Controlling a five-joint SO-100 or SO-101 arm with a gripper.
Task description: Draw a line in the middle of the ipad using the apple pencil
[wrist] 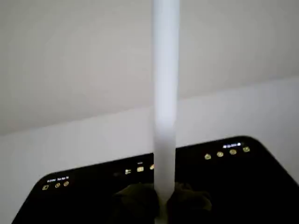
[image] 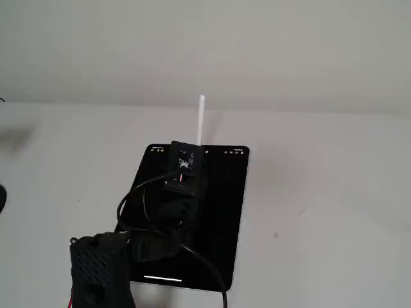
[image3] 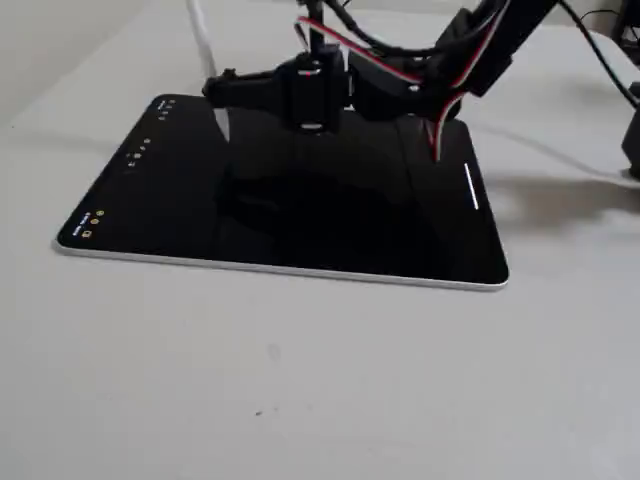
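The iPad [image: 225, 212] lies flat on the white table, its screen dark with small yellow icons along one short edge; it also shows in the wrist view [wrist: 261, 186] and in a fixed view [image3: 330, 210]. The white Apple Pencil [image3: 205, 45] is held steeply, almost upright, and also shows in the other fixed view [image: 201, 119] and the wrist view [wrist: 165, 93]. My gripper [image3: 217, 88] is shut on the pencil's lower part, over the icon end of the screen; it also shows in the wrist view [wrist: 161, 203]. The tip [image3: 224, 132] is at or just above the glass; I cannot tell whether it touches.
A short white bar [image3: 472, 188] glows on the screen near the arm's base end. The arm's cables [image: 138, 205] hang over the iPad. A dark object [image3: 632, 140] stands at the right edge, another [image: 2, 199] at the left edge of the other fixed view.
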